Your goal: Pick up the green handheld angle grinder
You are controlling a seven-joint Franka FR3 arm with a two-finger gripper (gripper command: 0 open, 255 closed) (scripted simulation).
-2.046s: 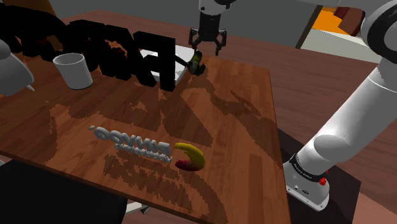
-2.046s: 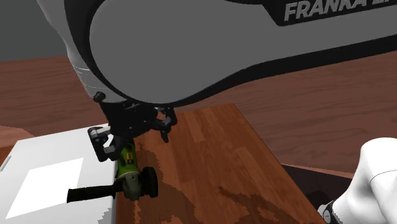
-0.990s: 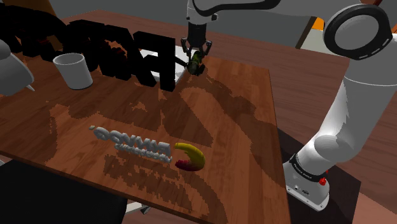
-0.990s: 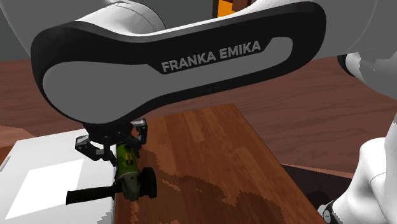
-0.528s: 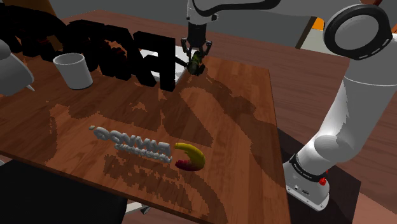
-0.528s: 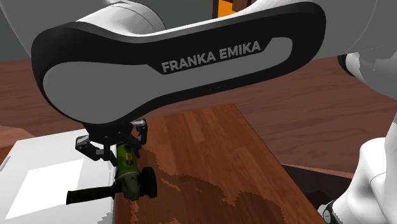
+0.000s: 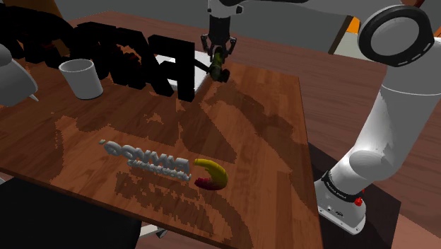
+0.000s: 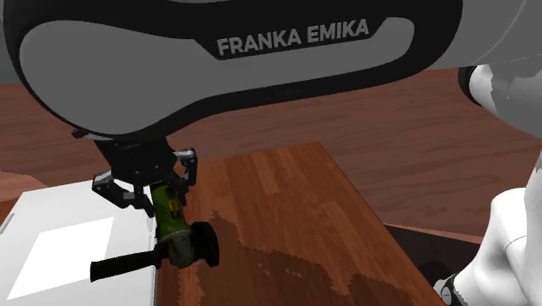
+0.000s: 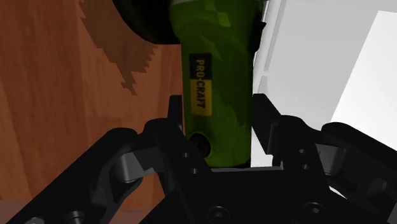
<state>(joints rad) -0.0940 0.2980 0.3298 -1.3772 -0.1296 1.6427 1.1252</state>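
hand (image 9: pixel 218 109): clasping green grinder (image 9: pixel 219 54) | wrist view: grinder head cut off

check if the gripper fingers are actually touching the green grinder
Touching. The wrist view shows the gripper shut on the green grinder: both black fingers press against its sides, with no gap on either side.
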